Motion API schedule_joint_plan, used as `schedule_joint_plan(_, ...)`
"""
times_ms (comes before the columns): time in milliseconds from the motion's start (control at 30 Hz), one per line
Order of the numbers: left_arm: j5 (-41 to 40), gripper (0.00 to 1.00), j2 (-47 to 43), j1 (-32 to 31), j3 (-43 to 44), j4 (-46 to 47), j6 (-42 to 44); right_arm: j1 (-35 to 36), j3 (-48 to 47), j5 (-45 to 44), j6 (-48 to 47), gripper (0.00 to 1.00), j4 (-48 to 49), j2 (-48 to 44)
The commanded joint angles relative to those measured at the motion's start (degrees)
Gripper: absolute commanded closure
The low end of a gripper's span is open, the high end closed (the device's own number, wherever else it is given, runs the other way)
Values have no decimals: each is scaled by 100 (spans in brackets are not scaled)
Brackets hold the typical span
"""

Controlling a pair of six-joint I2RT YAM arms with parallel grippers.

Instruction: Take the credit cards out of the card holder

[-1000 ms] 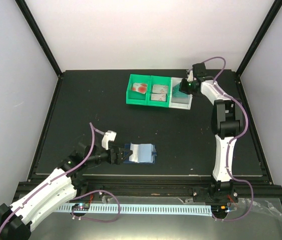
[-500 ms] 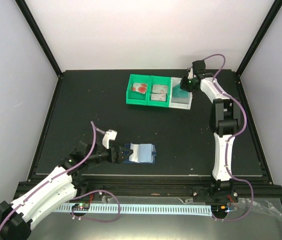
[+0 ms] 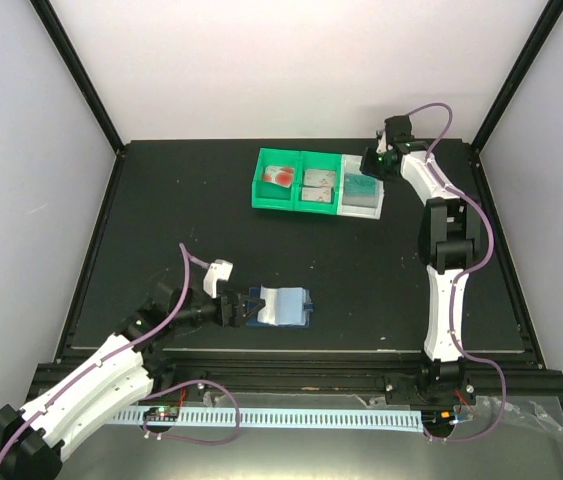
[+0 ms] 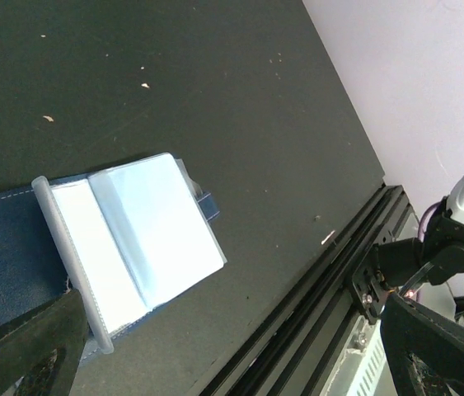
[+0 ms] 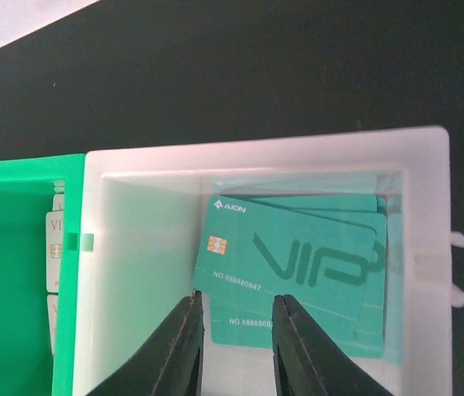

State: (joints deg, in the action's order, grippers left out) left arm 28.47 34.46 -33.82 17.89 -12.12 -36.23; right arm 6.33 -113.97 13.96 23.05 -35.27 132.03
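The card holder (image 3: 283, 306) lies open on the black table, navy cover down, pale blue pockets up. It also shows in the left wrist view (image 4: 133, 239), and no card shows in its pockets. My left gripper (image 3: 233, 308) is open at the holder's left edge; in the left wrist view (image 4: 232, 309) one finger (image 4: 25, 346) overlaps the navy cover. My right gripper (image 5: 237, 299) is open and empty just above the teal credit cards (image 5: 297, 256), which lie in the white tray (image 5: 256, 161). A white card with red circles (image 3: 281, 176) and greyish cards (image 3: 318, 185) lie in the green tray (image 3: 296, 205).
The green tray and the white tray (image 3: 363, 210) stand side by side at the back of the table. The table's front edge and a black rail (image 4: 330, 280) run just beyond the holder. Black frame posts stand at the back corners.
My right gripper has drawn back a little from the white tray toward the far edge. The left arm and the holder have barely moved.
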Motion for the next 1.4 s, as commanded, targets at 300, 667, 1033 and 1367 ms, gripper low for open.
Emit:
schedule_joint_plan(300, -1006, 1, -113, -1, 715, -728, 72, -8, 1746, 588, 272, 49, 457, -1887)
schedule_joint_plan(667, -2420, 1, -269, 13, 1691, -1599, 228, 158, 4444, 1344, 121, 0, 1168, -4349)
schedule_joint_plan(1033, -2641, 1, -633, 8, 2255, -1912, 357, 193, 5962, 1792, -202, 0, 583, -7030)
schedule_joint_plan(1367, -2484, 1, -879, 16, 2441, -1691, 487, 193, 6800, 2261, 9, 0, 262, -9070)
